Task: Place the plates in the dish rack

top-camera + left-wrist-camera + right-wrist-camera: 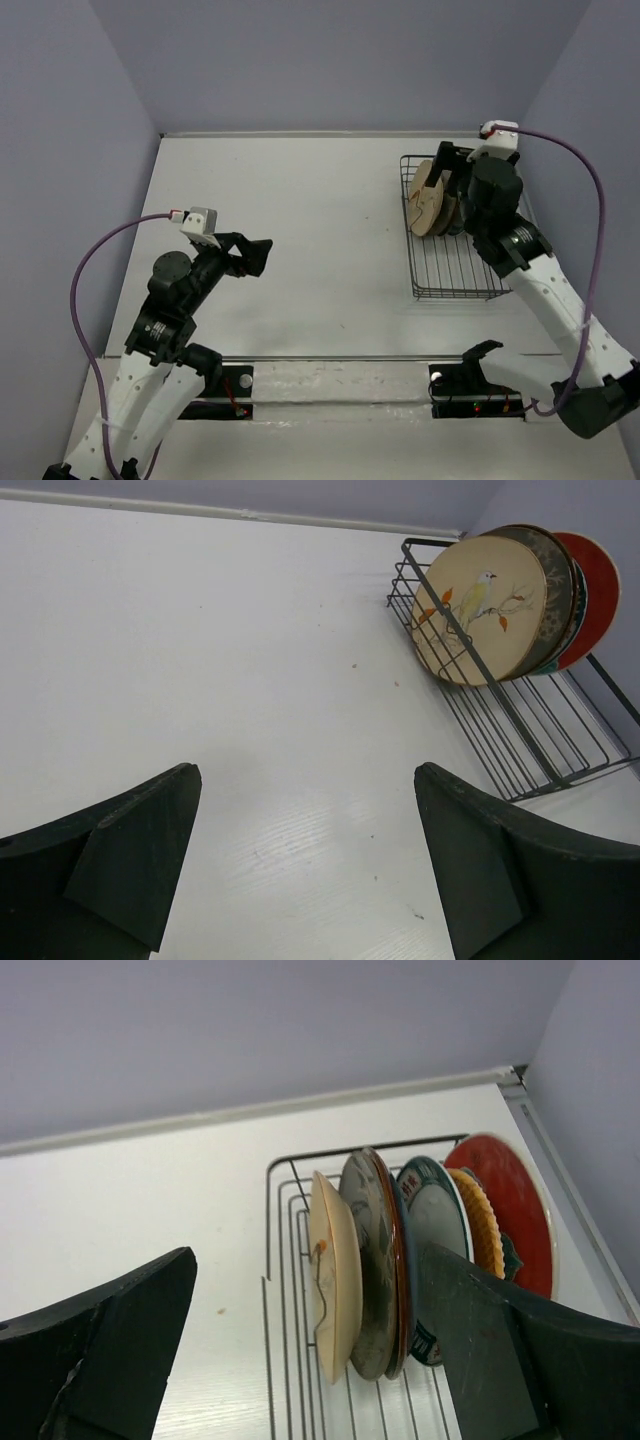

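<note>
As plates (372, 1260) stand, right gripper (308, 1256) wide (empty)

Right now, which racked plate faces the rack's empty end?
The cream plate with the bird on a branch; the others stand behind it, red plate last.

left hand (260, 250): jaws wide, arm bent | right hand (310, 1260): jaws wide, arm extended

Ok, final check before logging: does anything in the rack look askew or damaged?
Nothing stands out. The plates stand on edge, packed close at the dish rack's far end; none looks fallen or cracked.
</note>
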Robot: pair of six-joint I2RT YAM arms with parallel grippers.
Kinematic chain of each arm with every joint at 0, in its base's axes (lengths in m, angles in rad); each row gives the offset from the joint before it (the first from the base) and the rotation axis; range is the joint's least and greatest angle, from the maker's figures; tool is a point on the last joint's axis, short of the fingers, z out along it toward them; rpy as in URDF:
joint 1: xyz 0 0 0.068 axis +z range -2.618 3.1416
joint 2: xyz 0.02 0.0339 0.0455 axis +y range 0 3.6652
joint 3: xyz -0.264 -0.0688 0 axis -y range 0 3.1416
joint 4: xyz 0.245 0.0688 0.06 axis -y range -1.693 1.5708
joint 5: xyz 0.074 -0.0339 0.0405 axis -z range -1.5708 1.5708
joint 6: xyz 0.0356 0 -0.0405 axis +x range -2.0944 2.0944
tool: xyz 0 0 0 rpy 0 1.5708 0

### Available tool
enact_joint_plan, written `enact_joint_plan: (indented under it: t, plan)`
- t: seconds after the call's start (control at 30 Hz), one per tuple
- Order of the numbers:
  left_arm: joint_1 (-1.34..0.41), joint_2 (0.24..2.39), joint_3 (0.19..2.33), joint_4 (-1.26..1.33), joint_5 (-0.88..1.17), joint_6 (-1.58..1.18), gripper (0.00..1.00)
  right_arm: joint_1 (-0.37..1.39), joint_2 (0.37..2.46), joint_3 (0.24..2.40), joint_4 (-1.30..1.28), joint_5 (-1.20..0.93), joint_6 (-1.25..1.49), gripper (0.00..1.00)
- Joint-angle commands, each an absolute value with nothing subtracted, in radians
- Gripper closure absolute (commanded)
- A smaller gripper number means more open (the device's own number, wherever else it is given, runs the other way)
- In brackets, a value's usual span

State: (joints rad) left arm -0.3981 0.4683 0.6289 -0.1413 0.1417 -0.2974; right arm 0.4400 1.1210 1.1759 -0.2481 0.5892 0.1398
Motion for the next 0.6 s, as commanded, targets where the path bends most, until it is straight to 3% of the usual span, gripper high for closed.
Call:
enact_joint_plan:
  t: [0.0,0.27,0.57]
  plan:
    - [-0.399,0.471,0.658,-0.118,0.095,-0.298,0.01,0.448,0.945,1.174,-0.27,0.483,0.198,0.0]
    - [-0.4,0.508,0.793,-0.045,0.121,-0.311,0.01,0.448,0.591,1.076,-0.259,0.251,0.291,0.0]
    - [-0.402,0.5,0.715,0.135,0.245,-0.419,0.01,0.448,0.469,0.92,-0.245,0.19,0.334,0.0]
